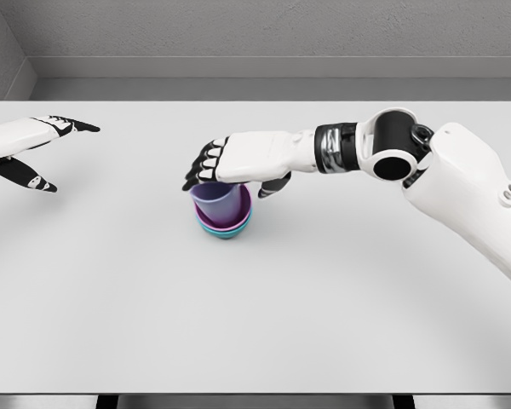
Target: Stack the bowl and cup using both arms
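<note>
Resting directly beneath the right hand (238, 162), the lavender cup (218, 203) is seen seated upright in the nested purple and teal bowls (230, 225); its rim is spanned by curled fingers (200, 170) and a thumb at the far side, though a firm grasp cannot be confirmed; the left hand (30, 149) is held released, well apart; open table (255, 324) lies all round.

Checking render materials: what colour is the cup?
Translucent lilac-purple cup, seen in the head view.
</note>
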